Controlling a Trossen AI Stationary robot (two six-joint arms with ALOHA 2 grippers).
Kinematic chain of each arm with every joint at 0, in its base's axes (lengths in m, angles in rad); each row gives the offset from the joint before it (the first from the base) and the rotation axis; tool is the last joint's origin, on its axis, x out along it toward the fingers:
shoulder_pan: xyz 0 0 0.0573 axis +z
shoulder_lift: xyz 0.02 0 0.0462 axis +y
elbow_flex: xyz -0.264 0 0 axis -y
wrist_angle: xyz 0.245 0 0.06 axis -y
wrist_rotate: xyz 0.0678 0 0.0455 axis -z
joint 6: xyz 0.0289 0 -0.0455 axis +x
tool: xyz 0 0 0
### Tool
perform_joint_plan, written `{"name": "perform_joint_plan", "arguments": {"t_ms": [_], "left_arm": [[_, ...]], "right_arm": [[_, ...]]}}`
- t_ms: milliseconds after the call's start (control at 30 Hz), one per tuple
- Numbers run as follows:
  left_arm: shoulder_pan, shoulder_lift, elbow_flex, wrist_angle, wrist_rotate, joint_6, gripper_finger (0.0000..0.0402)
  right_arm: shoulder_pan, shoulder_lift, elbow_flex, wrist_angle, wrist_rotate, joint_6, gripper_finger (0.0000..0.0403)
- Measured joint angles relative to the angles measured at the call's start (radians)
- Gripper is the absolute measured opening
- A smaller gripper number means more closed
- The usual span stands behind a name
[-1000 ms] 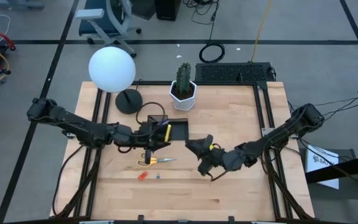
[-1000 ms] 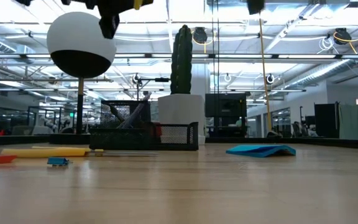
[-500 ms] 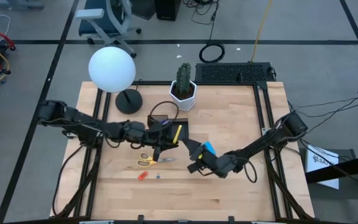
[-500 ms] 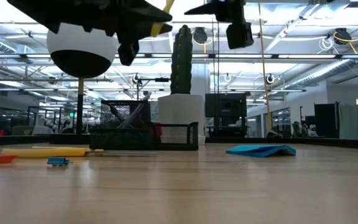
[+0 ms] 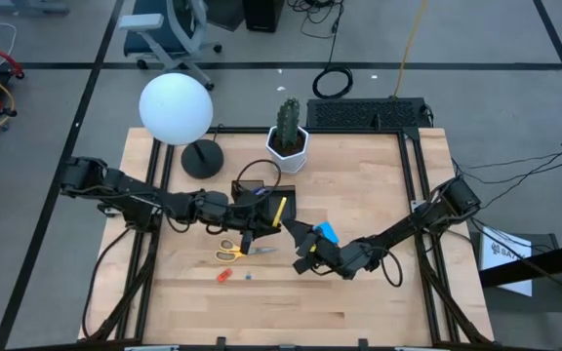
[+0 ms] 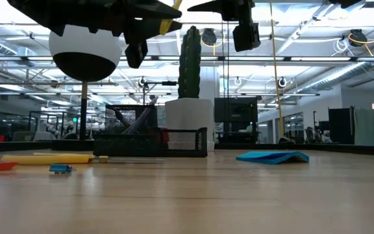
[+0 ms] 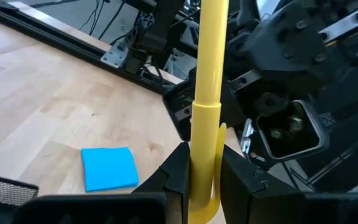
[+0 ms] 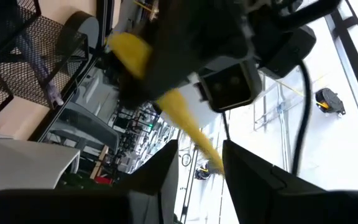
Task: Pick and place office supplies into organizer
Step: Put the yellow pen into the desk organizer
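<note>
Glossy yellow plastic pen (image 7: pixel 205 106); black wire-mesh organizer (image 6: pixel 151 138); pale wood table (image 5: pixel 359 292).

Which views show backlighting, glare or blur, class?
Low view: bright ceiling lights behind leave the cactus and both arms as dark silhouettes. Right wrist view: ceiling-light glare, with the yellow pen blurred. Left wrist view: evenly lit, with the yellow pen and blue sticky-note pad sharp.

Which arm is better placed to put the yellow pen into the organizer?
Left. Its tool is shut on the yellow pen, beside the organizer; the right tool holds nothing.
</note>
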Motion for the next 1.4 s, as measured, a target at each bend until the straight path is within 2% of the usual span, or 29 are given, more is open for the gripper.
{"name": "perform_joint_plan", "arguments": {"t_ms": [233, 500, 900, 1167, 1400], "left_arm": [[0.001, 0.049, 0.013, -0.006, 0.016, -0.011, 0.0056], [-0.006, 0.174, 0.129, -0.007, 0.063, -0.009, 0.0056], [-0.023, 0.081, 0.139, -0.104, 0.058, 0.058, 0.0056], [-0.038, 0.073, 0.138, -0.123, 0.032, 0.062, 0.0056], [-0.035, 0.060, 0.139, -0.124, 0.035, 0.070, 0.0056]], "right_arm": [[-0.005, 0.000, 0.000, 0.000, -0.021, -0.003, 0.0116], [-0.001, 0.000, 0.000, 0.000, -0.029, 0.008, 0.0116], [0.052, 0.000, 0.000, 0.064, 0.000, -0.060, 0.0116], [0.052, 0.000, 0.000, 0.065, 0.009, -0.067, 0.0116], [0.055, 0.000, 0.000, 0.062, 0.065, -0.078, 0.0116]]}}
